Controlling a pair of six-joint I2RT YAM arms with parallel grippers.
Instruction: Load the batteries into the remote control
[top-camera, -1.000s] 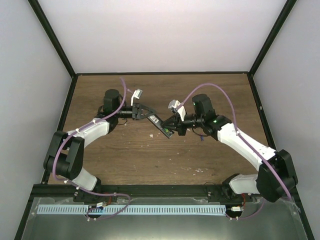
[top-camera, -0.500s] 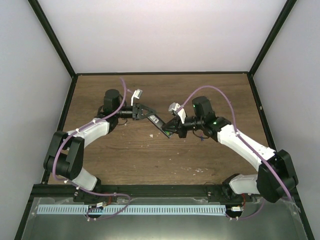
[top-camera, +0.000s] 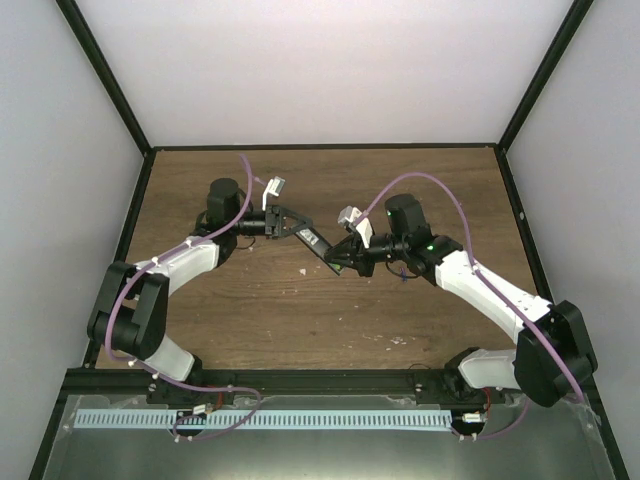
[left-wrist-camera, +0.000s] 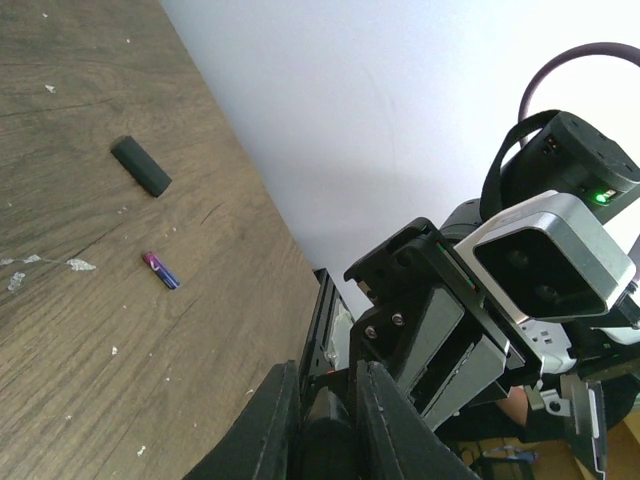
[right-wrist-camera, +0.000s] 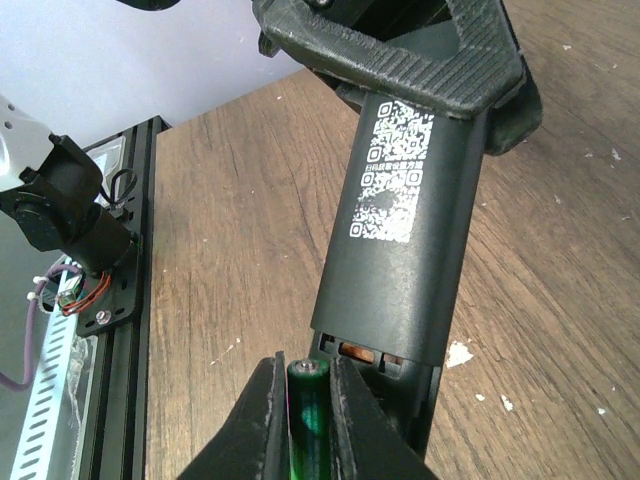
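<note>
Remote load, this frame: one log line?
left gripper: shut on remote | right gripper: shut on green battery, tip at open compartment | purple battery: on table, not loaded

green battery (right-wrist-camera: 307, 428) cut off below, remote (right-wrist-camera: 402, 240) far end covered

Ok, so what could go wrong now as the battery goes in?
One: the green battery, pinched in the right gripper, sits slightly to one side of the open slot of the remote; pushed in off-line, it might jam on the rim or pop free. Two: the left gripper grips the remote only at its far end, so pressure here could lever it loose.
</note>
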